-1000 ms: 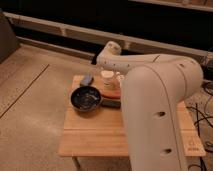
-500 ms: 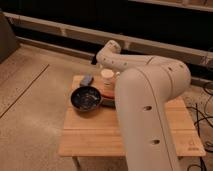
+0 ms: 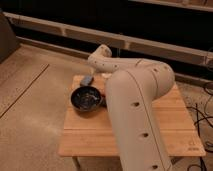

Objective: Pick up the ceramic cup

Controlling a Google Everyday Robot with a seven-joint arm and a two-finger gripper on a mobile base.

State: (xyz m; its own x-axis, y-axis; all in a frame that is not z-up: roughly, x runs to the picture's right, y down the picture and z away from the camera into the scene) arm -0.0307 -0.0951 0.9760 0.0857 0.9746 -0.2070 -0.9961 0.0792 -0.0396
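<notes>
Not yet lifted, as far as can be judged. Only a pale sliver of the cup (image 3: pixel 106 76) showing at the far edge of the wooden table (image 3: pixel 90 142), just beside the small grey-blue object (image 3: pixel 87 80) and beyond the dark bowl (image 3: pixel 86 98). Reaching across the table with the big white arm (image 3: pixel 135 100), whose bulk hides the gripper, probably coming down near the cup; impossible to tell whether open or closed. Left to do: grasp the cup, if that isn't done yet, and raise it.
</notes>
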